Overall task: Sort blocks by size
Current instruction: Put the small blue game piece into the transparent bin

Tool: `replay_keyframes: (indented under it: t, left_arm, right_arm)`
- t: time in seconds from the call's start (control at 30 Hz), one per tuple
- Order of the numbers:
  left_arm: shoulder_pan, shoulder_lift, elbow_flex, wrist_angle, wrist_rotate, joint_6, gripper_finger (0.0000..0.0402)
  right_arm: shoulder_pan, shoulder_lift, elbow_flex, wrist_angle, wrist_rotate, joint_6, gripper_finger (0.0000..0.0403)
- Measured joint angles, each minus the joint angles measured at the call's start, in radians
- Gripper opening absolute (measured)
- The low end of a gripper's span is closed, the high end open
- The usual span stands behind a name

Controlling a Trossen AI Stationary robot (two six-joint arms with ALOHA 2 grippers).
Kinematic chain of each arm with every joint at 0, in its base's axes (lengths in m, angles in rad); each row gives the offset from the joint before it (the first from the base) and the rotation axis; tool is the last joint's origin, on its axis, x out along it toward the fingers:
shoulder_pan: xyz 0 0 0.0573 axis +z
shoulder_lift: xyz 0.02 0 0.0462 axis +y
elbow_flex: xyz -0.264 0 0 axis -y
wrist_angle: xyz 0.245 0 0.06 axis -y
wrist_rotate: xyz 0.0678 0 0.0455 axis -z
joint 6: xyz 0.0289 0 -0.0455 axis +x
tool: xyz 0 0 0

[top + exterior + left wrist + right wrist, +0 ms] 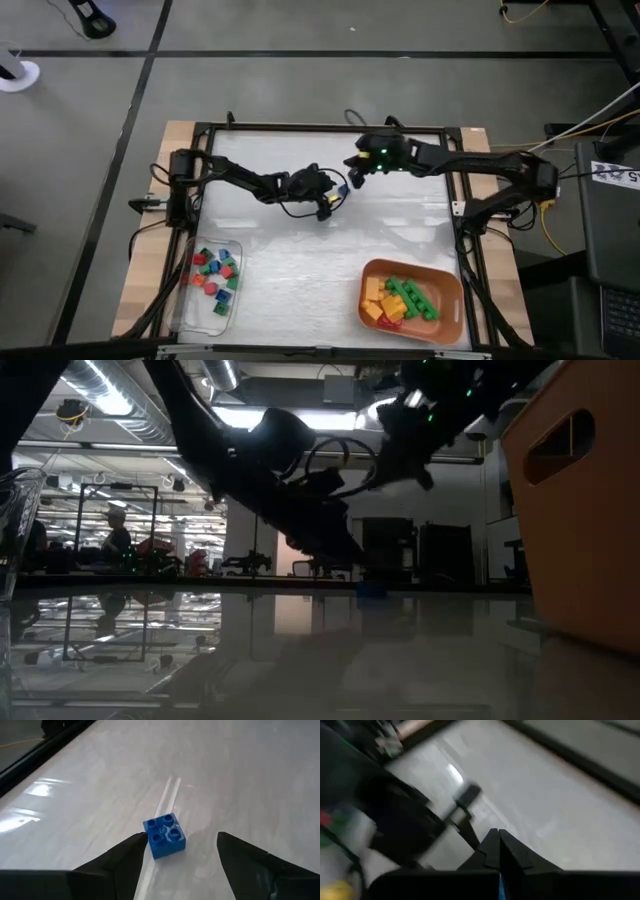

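Item: small blue four-stud plastic brick (164,836), lying on the white surface (240,780) at centre frame in the left wrist view, below the spread jaws of the left gripper (180,851), touching neither. Handling, as judged: centre the jaws about the brick, lower squarely, then close on its flat sides. Right gripper (354,166), upper centre in the high view, jaws pressed together, holding nothing visible.

Lab – ceiling ducts (120,405) (workbenches behind)

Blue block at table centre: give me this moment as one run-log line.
left claw: open above blue block, on table | right claw: shut, empty, beside | orange bin: large blocks | clear tray: small blocks
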Motion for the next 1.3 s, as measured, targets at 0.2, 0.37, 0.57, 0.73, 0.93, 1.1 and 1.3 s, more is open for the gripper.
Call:
replay_keyframes:
  t: [0.2, 0.37, 0.57, 0.73, 0.93, 1.1, 1.3]
  left_arm:
    - [0.014, 0.082, 0.0, 0.157, -0.008, -0.009, 0.0237]
    - [0.043, 0.125, 0.009, 0.197, -0.012, -0.017, 0.0237]
    - [0.047, 0.18, 0.07, 0.196, 0.016, -0.021, 0.0237]
    - [0.036, 0.212, 0.106, 0.18, 0.028, -0.008, 0.0237]
    - [0.041, 0.209, 0.113, 0.174, 0.027, -0.012, 0.0237]
    - [0.037, 0.209, 0.113, 0.175, 0.032, 0.052, 0.0237]
    - [0.037, 0.209, 0.127, 0.186, 0.106, 0.072, 0.0237]
  right_arm:
    - [0.0, -0.143, 0.001, -0.02, -0.036, -0.013, 0.0001]
    - [0.013, -0.238, 0.001, -0.05, -0.079, -0.023, 0.0001]
    - [0.064, -0.334, 0.002, -0.045, -0.083, -0.027, 0.0001]
    - [0.101, -0.419, 0.002, -0.05, -0.086, -0.027, 0.0001]
    - [0.126, -0.535, 0.002, -0.057, -0.087, -0.08, 0.0001]
    - [0.123, -0.637, 0.003, -0.133, -0.085, -0.112, 0.0001]
    - [0.123, -0.726, 0.003, -0.261, -0.071, -0.123, 0.0001]
